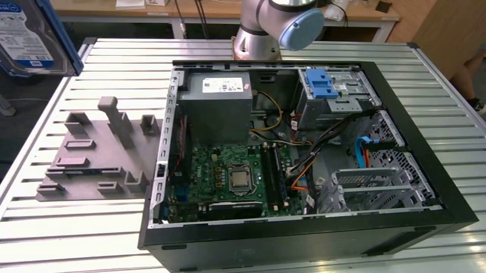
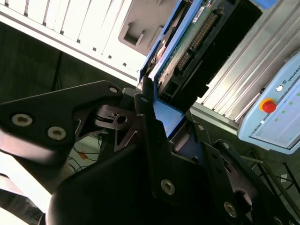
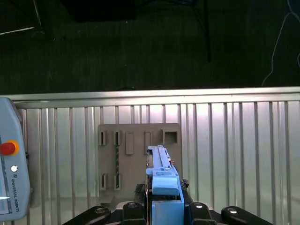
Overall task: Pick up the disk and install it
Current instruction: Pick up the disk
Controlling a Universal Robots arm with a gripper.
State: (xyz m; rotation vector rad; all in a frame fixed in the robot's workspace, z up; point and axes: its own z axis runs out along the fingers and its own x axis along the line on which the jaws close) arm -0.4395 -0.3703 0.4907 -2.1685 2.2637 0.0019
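Observation:
The disk, a silver drive with a blue-and-white label in a blue carrier, hangs in the air at the exterior view's far upper left, off the table's corner. In both wrist views my gripper is shut on its blue carrier, and the black fingers clamp the frame from both sides. The disk's connector edge faces the second wrist camera. Seen past the disk, the grey fixture plate lies on the slatted table.
An open black computer case lies on the slatted table, with a grey power-supply box, a motherboard and a drive bay holding a blue caddy. The grey fixture plate lies beside the case. A teach pendant sits by the table edge.

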